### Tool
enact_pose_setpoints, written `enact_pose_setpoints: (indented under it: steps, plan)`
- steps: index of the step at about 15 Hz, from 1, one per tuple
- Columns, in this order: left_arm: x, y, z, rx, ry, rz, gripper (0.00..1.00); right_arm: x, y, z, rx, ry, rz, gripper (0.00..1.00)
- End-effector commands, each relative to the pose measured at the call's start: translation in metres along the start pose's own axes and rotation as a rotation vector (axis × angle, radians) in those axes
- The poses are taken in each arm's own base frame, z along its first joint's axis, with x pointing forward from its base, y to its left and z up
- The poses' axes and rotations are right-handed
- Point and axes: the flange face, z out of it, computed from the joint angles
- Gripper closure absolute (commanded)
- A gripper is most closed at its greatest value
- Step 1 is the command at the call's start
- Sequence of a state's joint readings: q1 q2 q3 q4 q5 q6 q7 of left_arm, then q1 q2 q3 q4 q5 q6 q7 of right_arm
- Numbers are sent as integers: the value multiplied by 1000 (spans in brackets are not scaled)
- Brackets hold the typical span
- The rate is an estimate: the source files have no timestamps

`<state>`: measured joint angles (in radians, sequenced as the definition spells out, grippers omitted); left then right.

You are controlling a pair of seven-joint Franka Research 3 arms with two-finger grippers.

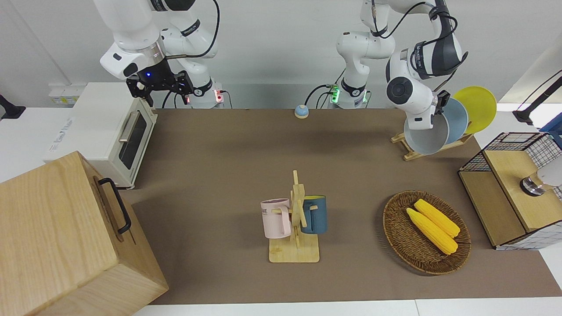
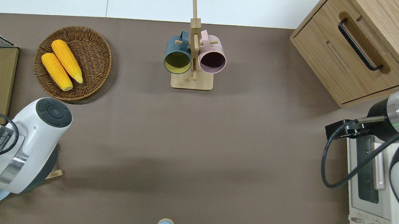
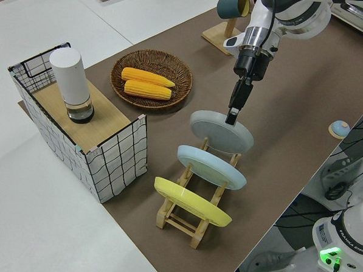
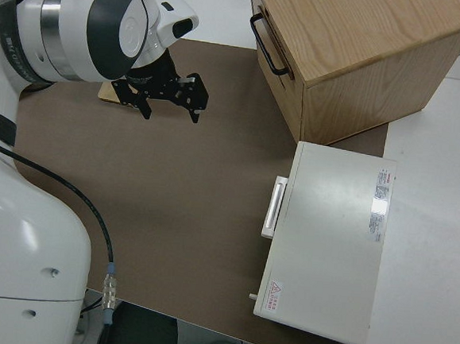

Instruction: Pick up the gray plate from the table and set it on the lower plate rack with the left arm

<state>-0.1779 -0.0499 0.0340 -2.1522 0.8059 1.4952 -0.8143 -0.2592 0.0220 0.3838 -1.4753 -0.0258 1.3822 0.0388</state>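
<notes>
Item 1, left hand (image 3: 232, 118): fingers pinched on the rim of the gray plate (image 3: 221, 131), gripping from above at the edge, so the plate hangs tilted and can slide into a slot edge-first.

Item 2, gray plate: directly under the hand, leaning in the end slot of the rack (image 3: 192, 217) farthest from the yellow plate (image 3: 192, 202). Whether its lower edge already rests on the slats cannot be told, since the blue plate (image 3: 211, 166) hides that part; judged nearly seated, not yet let go.

Item 3, rack: slanted wooden slats with pegs, just below the hand. It carries 3 plates in a row, each tipped at the same lean because the pegs prop them from underneath. The blue plate sits next to the gray one, the yellow plate at the opposite end from the hand.

Item 4, basket (image 1: 426, 232) with 2 corn cobs (image 1: 432, 225): on the desk, well apart from the hand, clear of its path.

Item 5, mug stand (image 1: 296, 224) with 2 mugs: mid-desk, well apart from the hand.

Item 6, right hand (image 4: 168, 95): parked, fingers spread, holding nothing.

Next step, by judgement: loosen the grip once the plate bears on the slats, then lift straight away so the neighbouring blue plate is not knocked.
</notes>
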Motion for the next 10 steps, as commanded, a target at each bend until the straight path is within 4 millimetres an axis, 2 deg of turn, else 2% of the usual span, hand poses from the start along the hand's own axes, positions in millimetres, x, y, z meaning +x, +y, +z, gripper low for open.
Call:
enact_pose_setpoints:
  steps: [1,2,3,4,10]
  plan:
    - [-6,4,2,13,20,-11,1000,-2,2,-3,-6,-1,15,17]
    - [-6,4,2,13,20,-8,698,-2,2,-3,-6,-1,15,17]
    - [-7,5,3,14,19,1,194,-2,2,-3,-7,-3,15,17]
    - [-7,5,3,14,19,6,19,-2,2,-3,-5,-3,15,17]
    - [-6,3,2,13,20,15,9,-2,3,-3,-6,-3,17,17]
